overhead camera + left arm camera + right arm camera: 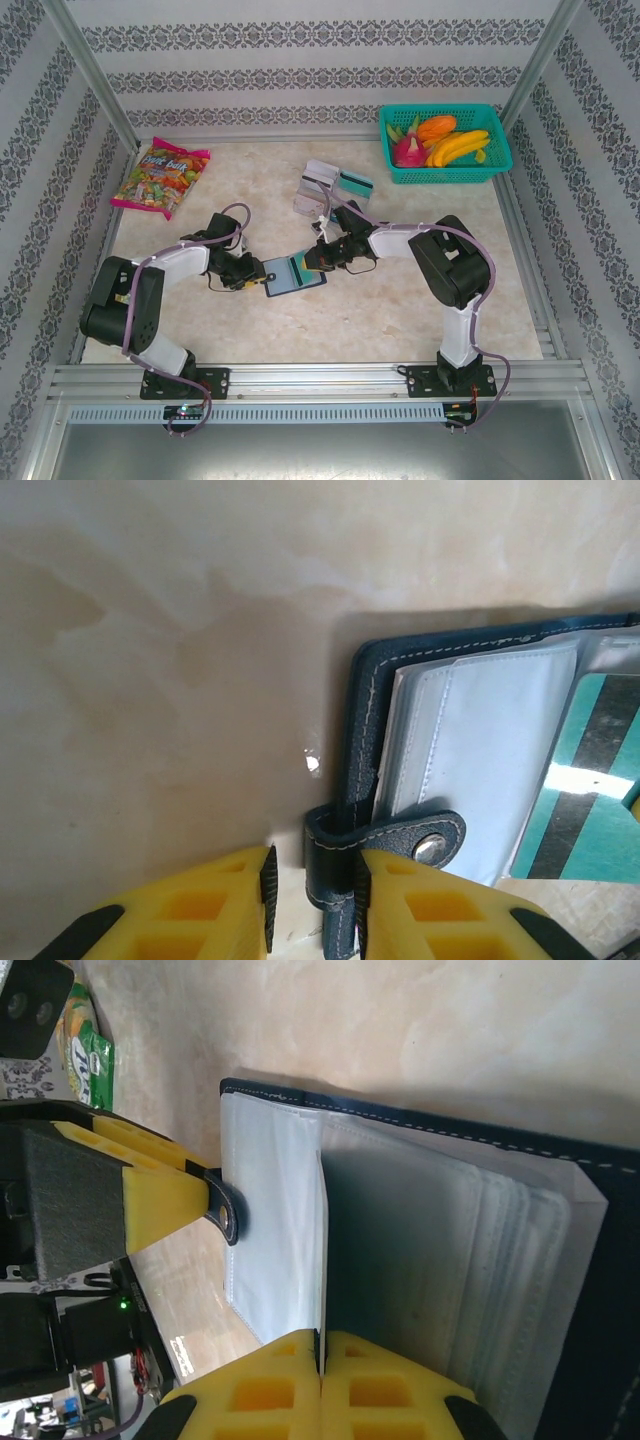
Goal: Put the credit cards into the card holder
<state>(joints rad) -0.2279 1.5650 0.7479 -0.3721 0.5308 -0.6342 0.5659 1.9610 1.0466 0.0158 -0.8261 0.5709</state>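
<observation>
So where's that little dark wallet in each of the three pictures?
Top view: the wallet, middle of the picture.
Left wrist view: wallet, right half, open.
Right wrist view: wallet, centre and right, open.
Shared landmark: its snap tab, visible from both wrists.

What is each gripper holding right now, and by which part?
Right gripper pinches a clear plastic page by its edge, over the holder. Left gripper straddles the snap tab, with a gap on one side.
</observation>
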